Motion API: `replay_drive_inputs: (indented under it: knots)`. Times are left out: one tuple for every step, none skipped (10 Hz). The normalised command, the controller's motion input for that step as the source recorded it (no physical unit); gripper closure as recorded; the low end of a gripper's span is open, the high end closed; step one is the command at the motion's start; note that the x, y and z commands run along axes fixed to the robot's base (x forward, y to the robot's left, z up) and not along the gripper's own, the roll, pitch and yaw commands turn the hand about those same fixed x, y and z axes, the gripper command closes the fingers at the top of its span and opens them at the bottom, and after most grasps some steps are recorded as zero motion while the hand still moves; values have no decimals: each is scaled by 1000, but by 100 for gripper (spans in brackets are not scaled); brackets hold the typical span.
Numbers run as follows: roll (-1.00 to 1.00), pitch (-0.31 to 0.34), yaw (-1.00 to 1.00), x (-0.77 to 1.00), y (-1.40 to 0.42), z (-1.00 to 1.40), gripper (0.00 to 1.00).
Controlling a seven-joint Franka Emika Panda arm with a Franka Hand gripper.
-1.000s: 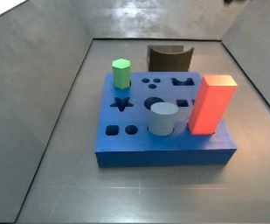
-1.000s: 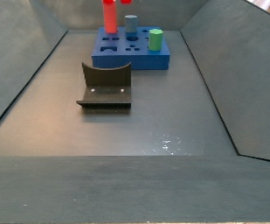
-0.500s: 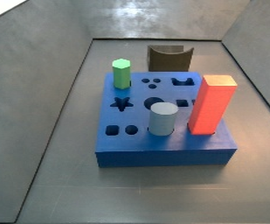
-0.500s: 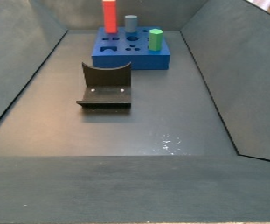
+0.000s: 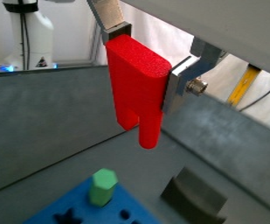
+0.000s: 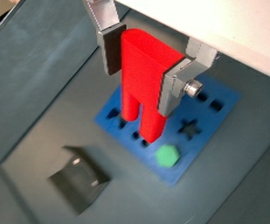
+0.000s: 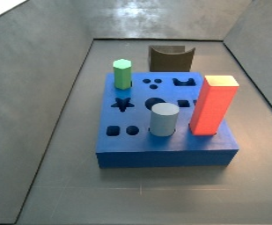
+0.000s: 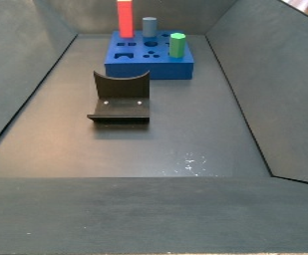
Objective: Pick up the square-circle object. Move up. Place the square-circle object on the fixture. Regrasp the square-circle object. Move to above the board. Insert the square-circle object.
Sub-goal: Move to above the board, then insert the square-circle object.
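In a wrist view, the tool (image 5: 148, 77) is clamping the square-circle object (image 5: 137, 87) between its silver fingers (image 5: 182, 77), the red piece hanging below them with its narrower end lowest. Far beneath it, the blue board (image 5: 85, 208) is showing a green hexagonal peg (image 5: 102, 186), and the dark fixture (image 5: 196, 192) is sitting just beside the board.

In a wrist view, the tool (image 6: 143, 63) is gripping the same red object (image 6: 143, 83), high above the board (image 6: 172, 131), with the green peg (image 6: 166, 156) near the board's edge and the fixture (image 6: 79, 178) standing apart on the floor.

In a side view, the board (image 7: 167, 127) is carrying the green peg (image 7: 122, 74), a grey cylinder (image 7: 163, 119) and a tall red-orange block (image 7: 215, 105); the fixture (image 7: 170, 58) is standing behind it. The tool is not showing here.

In a side view, the fixture (image 8: 121, 97) is sitting in front of the board (image 8: 151, 58); the tool is out of frame.
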Motion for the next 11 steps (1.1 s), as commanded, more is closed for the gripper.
replay_drive_inputs:
  knots:
    - [-1000, -10, -28, -97, -37, 23, 100]
    - [-1000, -17, -28, -80, 0, 13, 100]
    - [-1000, -22, -25, -73, 14, 9, 100]
    - [-915, -42, -21, -64, 29, 4, 100]
    - [-673, -46, -14, -59, 33, -2, 100]
    - [-459, -47, -13, -52, 22, 1, 100]
    - [-262, -36, -9, -36, 14, -1, 100]
    - [0, 1, 0, -89, 0, -160, 100]
    - [-26, 0, 0, -20, 0, -60, 100]
    - [-153, -47, 71, -26, -257, -171, 100]
    - [-161, -17, 274, -466, -357, -366, 100]
